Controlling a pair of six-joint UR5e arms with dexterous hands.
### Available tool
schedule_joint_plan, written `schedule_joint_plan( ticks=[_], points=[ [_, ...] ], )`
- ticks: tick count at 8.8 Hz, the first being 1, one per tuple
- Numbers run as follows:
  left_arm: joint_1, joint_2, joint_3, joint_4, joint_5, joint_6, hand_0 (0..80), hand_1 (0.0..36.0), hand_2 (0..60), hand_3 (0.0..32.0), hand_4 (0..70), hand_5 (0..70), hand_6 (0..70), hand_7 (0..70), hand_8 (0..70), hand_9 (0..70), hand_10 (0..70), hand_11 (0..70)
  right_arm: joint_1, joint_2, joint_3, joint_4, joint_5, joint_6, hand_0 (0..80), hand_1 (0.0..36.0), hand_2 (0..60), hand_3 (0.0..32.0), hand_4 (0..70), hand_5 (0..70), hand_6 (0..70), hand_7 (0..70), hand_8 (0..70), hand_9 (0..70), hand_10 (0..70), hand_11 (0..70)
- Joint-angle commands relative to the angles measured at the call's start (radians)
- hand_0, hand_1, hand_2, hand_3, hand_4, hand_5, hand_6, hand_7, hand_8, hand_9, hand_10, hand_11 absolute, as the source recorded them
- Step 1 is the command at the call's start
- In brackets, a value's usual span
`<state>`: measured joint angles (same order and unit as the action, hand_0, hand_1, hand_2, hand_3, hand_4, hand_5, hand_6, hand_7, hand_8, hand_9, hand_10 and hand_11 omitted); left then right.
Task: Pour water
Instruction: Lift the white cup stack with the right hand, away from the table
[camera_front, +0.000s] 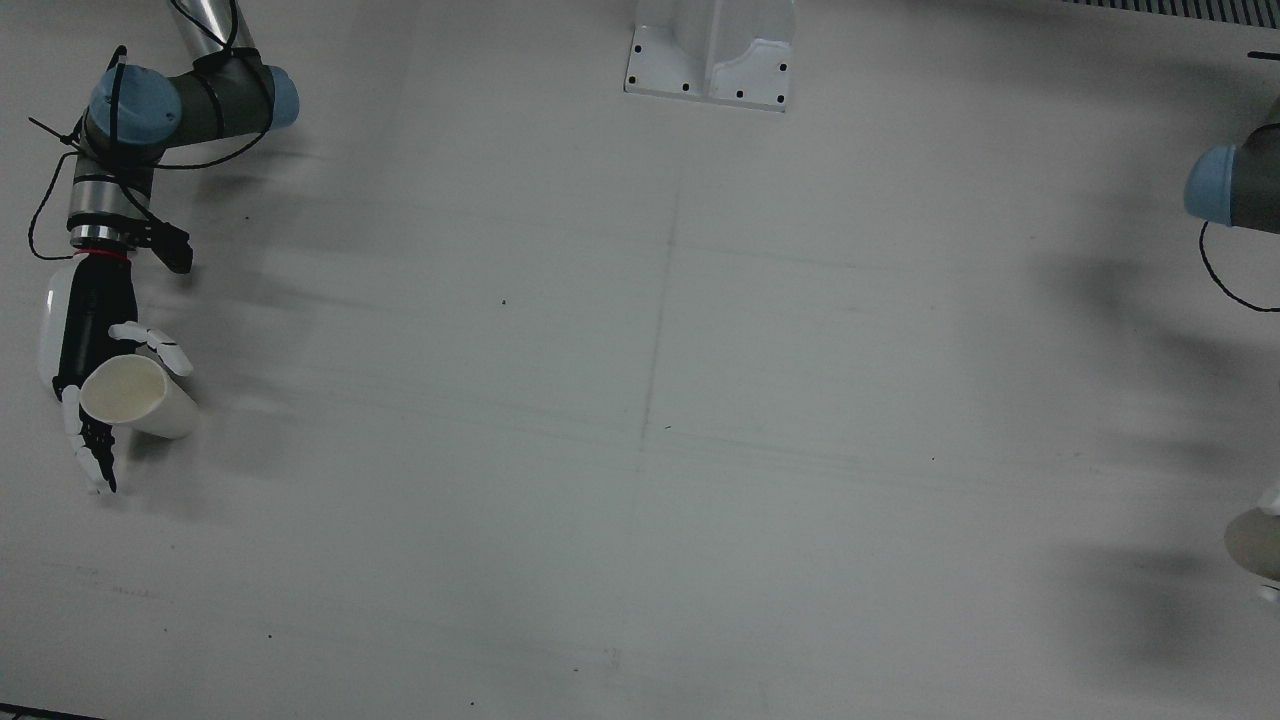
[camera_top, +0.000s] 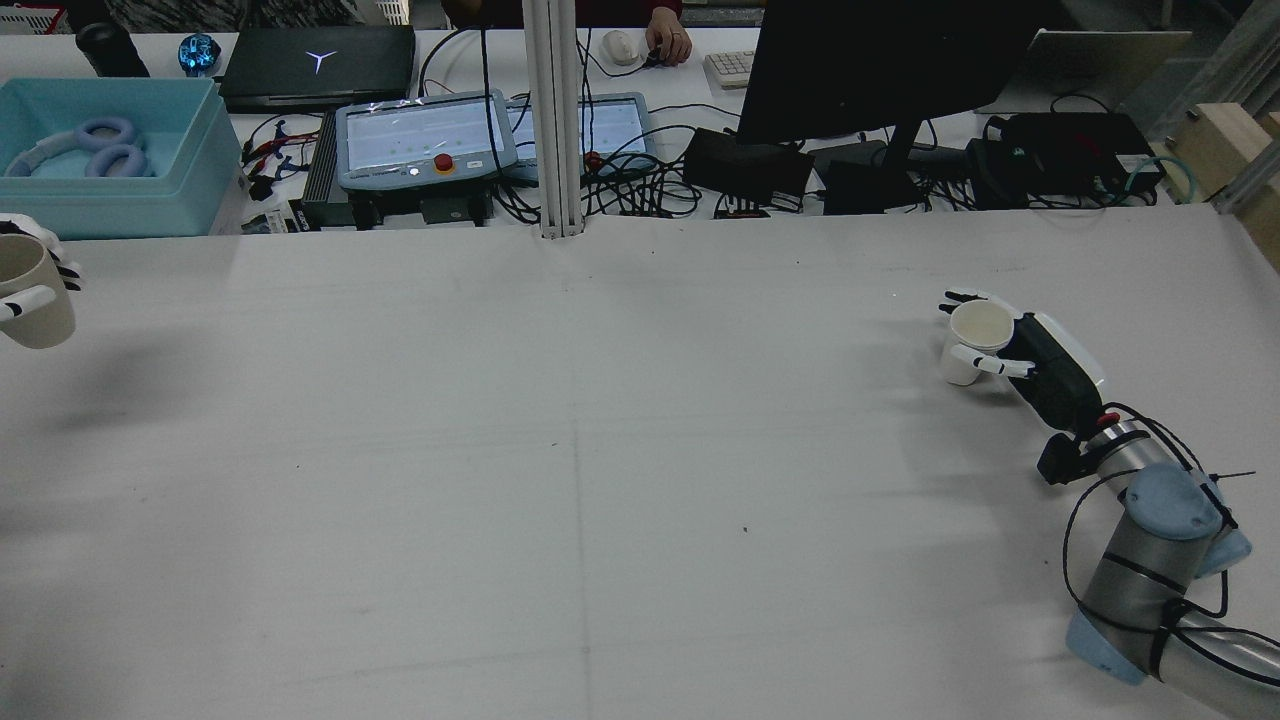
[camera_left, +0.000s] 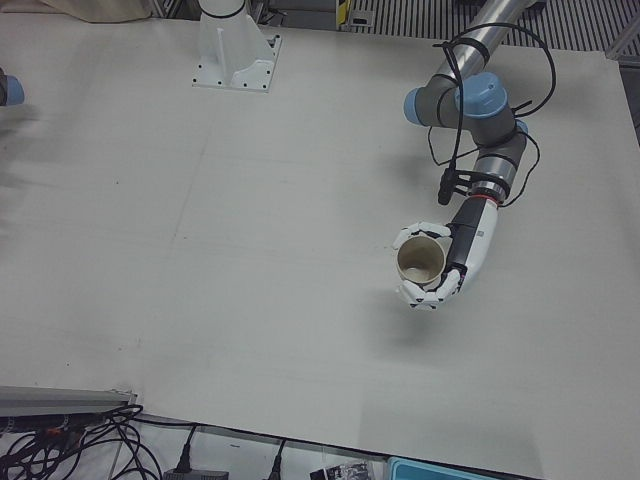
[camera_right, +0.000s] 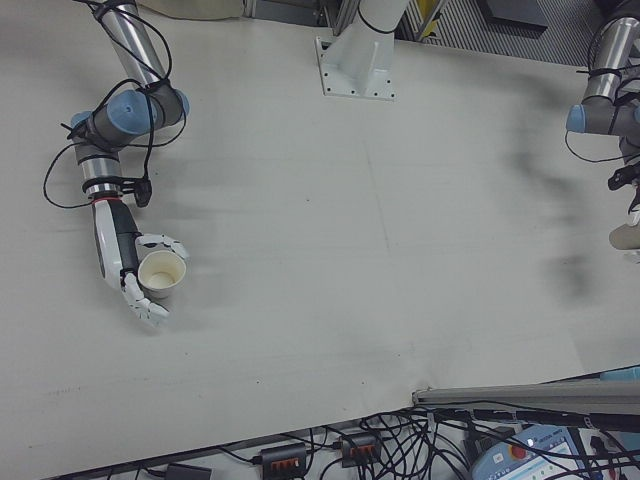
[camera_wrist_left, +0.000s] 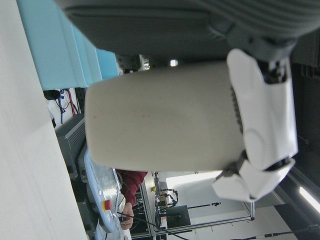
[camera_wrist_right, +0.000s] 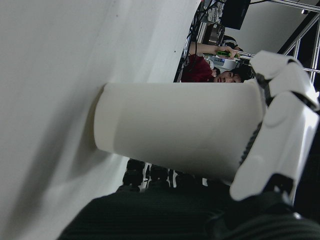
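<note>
My right hand (camera_top: 1040, 365) is shut on a white paper cup (camera_top: 972, 342) that stands upright on the table at the robot's right. This cup also shows in the front view (camera_front: 135, 397), the right-front view (camera_right: 162, 272) and the right hand view (camera_wrist_right: 175, 130), where its base touches the table. My left hand (camera_left: 462, 255) is shut on a beige cup (camera_left: 421, 262), held upright above the table at the robot's far left. The beige cup also shows in the rear view (camera_top: 35, 300) and the left hand view (camera_wrist_left: 160, 117). I cannot tell whether either cup holds water.
The white table (camera_front: 660, 420) spreads wide between the two hands. A white arm pedestal base (camera_front: 710, 60) stands at the robot's edge. Beyond the far edge are a teal bin (camera_top: 100, 160), teach pendants (camera_top: 425, 140) and a monitor (camera_top: 880, 60).
</note>
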<state>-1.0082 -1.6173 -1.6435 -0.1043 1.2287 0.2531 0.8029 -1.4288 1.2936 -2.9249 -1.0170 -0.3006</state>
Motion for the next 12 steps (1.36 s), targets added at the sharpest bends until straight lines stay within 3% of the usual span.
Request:
schedule_joint_plan(
  ticks=[1, 3, 4, 5, 6, 8, 10, 12],
  points=[
    [0.000, -0.001, 0.004, 0.000, 0.000, 0.002, 47.8, 26.9, 60.0, 0.0, 20.2, 50.7, 27.6, 50.5, 38.0, 37.5, 25.6, 38.3, -0.001, 0.007, 0.001, -0.007, 0.000, -0.002, 47.5, 16.9, 32.4, 0.0, 17.9, 30.5, 32.0, 39.3, 23.8, 34.4, 18.1, 27.6],
    [0.000, 0.001, 0.002, 0.000, 0.000, 0.000, 47.6, 27.0, 60.0, 0.0, 20.1, 50.7, 27.4, 50.3, 37.9, 37.3, 25.6, 38.3, -0.001, 0.007, 0.009, -0.010, 0.000, -0.002, 47.2, 15.2, 35.9, 0.0, 18.8, 38.7, 46.9, 49.1, 38.2, 50.5, 30.3, 44.5],
    [-0.001, 0.001, -0.002, 0.000, 0.000, 0.000, 47.7, 27.2, 60.0, 0.0, 20.0, 50.9, 27.4, 50.2, 37.9, 37.2, 25.5, 38.2, -0.001, 0.007, 0.021, -0.011, 0.000, -0.002, 47.5, 14.9, 35.2, 0.0, 15.9, 40.4, 51.8, 54.5, 46.2, 60.9, 37.0, 53.0],
    [-0.001, 0.001, -0.006, 0.000, 0.002, 0.000, 47.9, 27.3, 60.0, 0.0, 20.0, 51.4, 27.5, 50.2, 37.8, 37.2, 25.4, 38.1, 0.001, 0.005, 0.047, -0.023, -0.002, -0.002, 47.5, 12.8, 29.5, 0.0, 13.6, 41.4, 55.8, 58.2, 52.5, 67.6, 42.2, 59.9],
    [-0.001, 0.001, -0.007, 0.000, 0.000, 0.000, 48.0, 27.4, 60.0, 0.0, 19.9, 52.1, 27.4, 50.2, 37.8, 37.1, 25.4, 38.1, 0.012, 0.005, 0.082, -0.045, -0.002, -0.002, 47.4, 10.7, 22.7, 0.0, 10.7, 40.3, 55.3, 56.6, 52.9, 65.3, 43.3, 61.5],
    [-0.003, 0.002, -0.010, 0.000, 0.000, -0.002, 48.0, 27.5, 60.0, 0.0, 19.8, 52.0, 27.3, 49.9, 37.5, 36.7, 25.2, 37.8, 0.080, 0.001, 0.177, -0.086, -0.006, -0.009, 47.4, 11.3, 21.6, 0.0, 8.1, 39.0, 52.2, 52.4, 48.3, 57.4, 40.2, 57.0],
    [-0.003, 0.001, -0.010, 0.000, 0.000, -0.003, 48.0, 27.5, 60.0, 0.0, 19.7, 52.1, 27.2, 49.7, 37.5, 36.6, 25.2, 37.7, 0.171, 0.002, 0.307, -0.179, -0.017, -0.044, 47.8, 11.6, 19.9, 0.0, 6.4, 38.5, 50.0, 50.8, 46.2, 53.7, 38.0, 54.3],
    [-0.001, -0.001, -0.010, 0.000, 0.002, -0.003, 48.2, 27.7, 60.0, 0.0, 19.7, 53.5, 27.6, 50.0, 37.6, 36.7, 25.1, 37.8, 0.237, -0.002, 0.418, -0.247, -0.020, -0.157, 48.0, 11.8, 18.5, 0.0, 5.1, 37.3, 47.8, 48.9, 44.5, 50.7, 37.1, 53.2]
  ],
)
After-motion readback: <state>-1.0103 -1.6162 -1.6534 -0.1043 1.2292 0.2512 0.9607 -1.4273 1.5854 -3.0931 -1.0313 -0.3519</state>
